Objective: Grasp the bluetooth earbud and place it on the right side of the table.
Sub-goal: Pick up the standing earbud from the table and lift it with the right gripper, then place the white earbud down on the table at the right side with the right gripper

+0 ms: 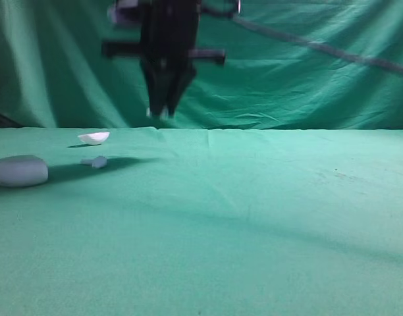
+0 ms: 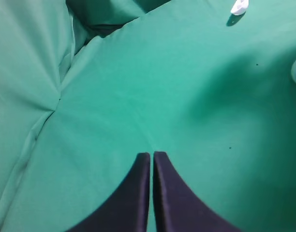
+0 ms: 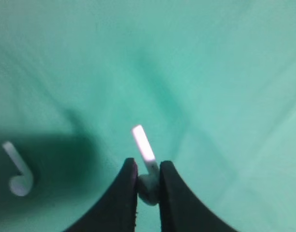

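We've got the earbud (image 3: 143, 153) pinched between the right gripper (image 3: 148, 180) fingers, head in the jaws, stem sticking out, up in the air over the left part of the table (image 1: 254, 217). Left gripper (image 2: 151, 155) is closed on nothing. The other earbud (image 3: 17, 173) lies on the cloth.

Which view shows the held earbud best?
Right wrist: the earbud sits pinched in the right pincer, stem sticking out. Exterior high gives only white specks at the raised pincer's tips. Left wrist doesn't show it, only its own shut left pincer.
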Controlling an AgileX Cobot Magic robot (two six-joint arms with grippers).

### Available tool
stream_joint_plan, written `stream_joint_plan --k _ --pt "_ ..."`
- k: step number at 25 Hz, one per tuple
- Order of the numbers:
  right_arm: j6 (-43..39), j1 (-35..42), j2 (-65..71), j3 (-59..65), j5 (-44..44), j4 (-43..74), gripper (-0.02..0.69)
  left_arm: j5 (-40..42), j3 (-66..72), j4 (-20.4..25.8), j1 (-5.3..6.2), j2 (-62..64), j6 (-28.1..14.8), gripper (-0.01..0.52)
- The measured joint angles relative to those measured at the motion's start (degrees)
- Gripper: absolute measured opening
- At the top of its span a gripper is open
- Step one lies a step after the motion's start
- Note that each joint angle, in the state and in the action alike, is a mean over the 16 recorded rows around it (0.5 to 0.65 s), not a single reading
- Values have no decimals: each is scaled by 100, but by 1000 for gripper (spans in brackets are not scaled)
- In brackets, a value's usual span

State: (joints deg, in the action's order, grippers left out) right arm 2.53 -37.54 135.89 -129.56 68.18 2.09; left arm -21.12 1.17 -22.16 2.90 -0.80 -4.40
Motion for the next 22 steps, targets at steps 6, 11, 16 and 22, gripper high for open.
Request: stream_joint_plan --k 6,11,16,22 --pt "-389 93 -960 229 280 361 99 0 0 0 0 0 0 0" --pt "-648 411 -2105 1258 262 606 99 0 0 0 0 0 0 0" --pt "-752 1001 -3281 3030 -114 636 99 0 0 0 0 0 0 0" --pt "-826 1787 -4256 5439 -1121 539 99 0 0 0 0 0 0 0"
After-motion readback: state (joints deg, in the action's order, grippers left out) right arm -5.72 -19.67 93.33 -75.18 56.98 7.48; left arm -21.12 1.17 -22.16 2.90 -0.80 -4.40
